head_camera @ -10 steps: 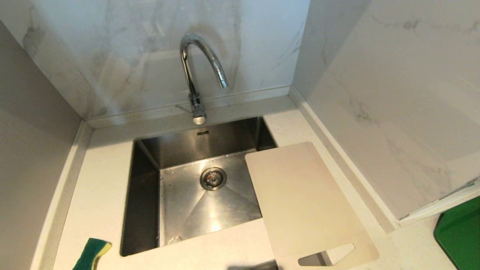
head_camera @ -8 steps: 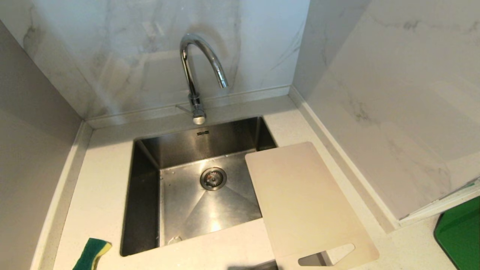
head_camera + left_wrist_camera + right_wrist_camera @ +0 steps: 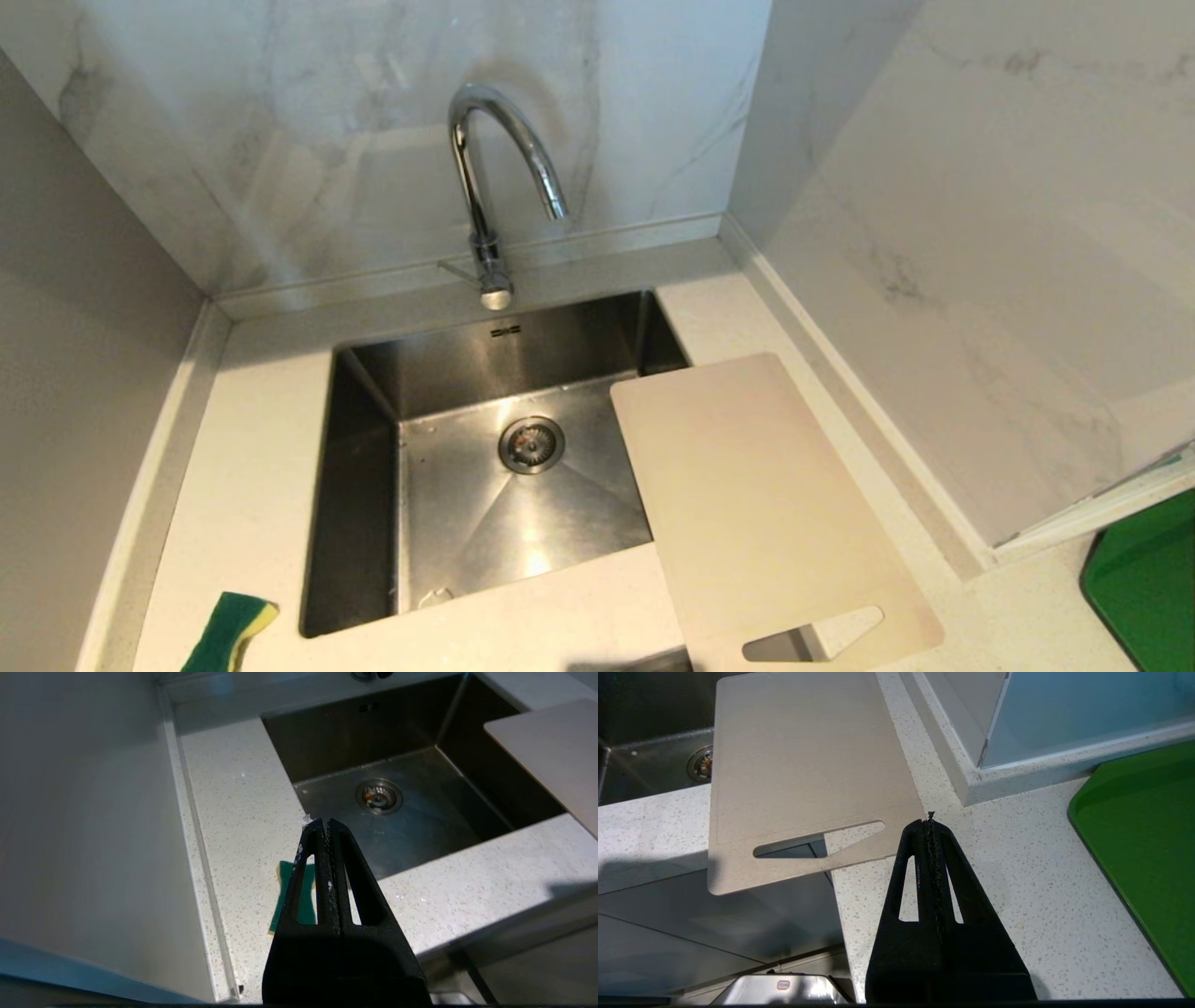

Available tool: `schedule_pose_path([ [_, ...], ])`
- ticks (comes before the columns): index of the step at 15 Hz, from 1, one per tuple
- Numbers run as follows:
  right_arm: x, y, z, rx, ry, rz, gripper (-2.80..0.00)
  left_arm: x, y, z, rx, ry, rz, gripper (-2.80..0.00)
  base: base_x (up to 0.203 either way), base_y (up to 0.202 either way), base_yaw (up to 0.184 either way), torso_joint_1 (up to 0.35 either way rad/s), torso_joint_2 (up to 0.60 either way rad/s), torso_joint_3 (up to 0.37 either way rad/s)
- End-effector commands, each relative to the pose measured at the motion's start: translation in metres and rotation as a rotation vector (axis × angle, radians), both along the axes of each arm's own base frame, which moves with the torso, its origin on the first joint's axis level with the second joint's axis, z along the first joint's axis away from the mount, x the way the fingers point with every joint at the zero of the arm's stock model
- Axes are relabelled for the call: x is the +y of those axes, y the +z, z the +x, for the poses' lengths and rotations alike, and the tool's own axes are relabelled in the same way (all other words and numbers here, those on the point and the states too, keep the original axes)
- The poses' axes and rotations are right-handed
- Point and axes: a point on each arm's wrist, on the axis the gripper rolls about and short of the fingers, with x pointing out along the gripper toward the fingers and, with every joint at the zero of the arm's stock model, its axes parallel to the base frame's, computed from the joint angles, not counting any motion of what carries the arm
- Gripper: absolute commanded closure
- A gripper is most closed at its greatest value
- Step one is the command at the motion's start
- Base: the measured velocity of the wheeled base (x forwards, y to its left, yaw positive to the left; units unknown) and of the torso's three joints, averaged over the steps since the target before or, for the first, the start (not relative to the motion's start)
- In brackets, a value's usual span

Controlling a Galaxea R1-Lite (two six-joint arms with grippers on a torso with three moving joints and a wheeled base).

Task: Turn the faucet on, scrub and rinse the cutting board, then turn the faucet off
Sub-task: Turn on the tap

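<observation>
The chrome gooseneck faucet [image 3: 485,187] stands behind the steel sink [image 3: 355,448], its thin lever pointing left; no water runs. The pale beige cutting board [image 3: 756,495] lies on the counter right of the sink, one corner over the basin and its handle cutout past the counter's front edge. The same cutting board [image 3: 803,765] fills the upper left of the right wrist view. My left gripper [image 3: 325,822] is shut and empty, hovering above the counter's front left over the sponge [image 3: 306,896]. My right gripper [image 3: 930,821] is shut and empty, just right of the board's handle end. Neither arm shows in the head view.
A green-and-yellow sponge [image 3: 229,630] lies at the counter's front left corner. A bright green flat object [image 3: 1144,583] sits at the far right. Marble walls [image 3: 980,233] close in behind and to the right. The sink drain [image 3: 531,444] is in the basin's middle.
</observation>
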Motion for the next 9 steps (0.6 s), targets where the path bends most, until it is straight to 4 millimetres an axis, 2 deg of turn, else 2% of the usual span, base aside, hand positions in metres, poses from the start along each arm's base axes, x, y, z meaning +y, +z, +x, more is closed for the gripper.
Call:
schedule_pose_path([
  [1, 0.000, 0.000, 0.000, 0.001, 0.000, 0.000, 0.00, 0.000, 0.030, 0.012, 0.088, -0.022, 0.014, 0.00, 0.000, 0.000, 0.000, 0.000, 0.00, 0.000],
  [6, 0.000, 0.000, 0.000, 0.001, 0.000, -0.001, 0.00, -0.002, 0.105, 0.050, 0.142, -0.075, 0.050, 0.00, 0.000, 0.000, 0.000, 0.000, 0.00, 0.000],
  [9, 0.000, 0.000, 0.000, 0.001, 0.000, 0.000, 0.00, -0.003, 0.138, 0.085, 0.186, -0.119, 0.065, 0.00, 0.000, 0.000, 0.000, 0.000, 0.00, 0.000],
])
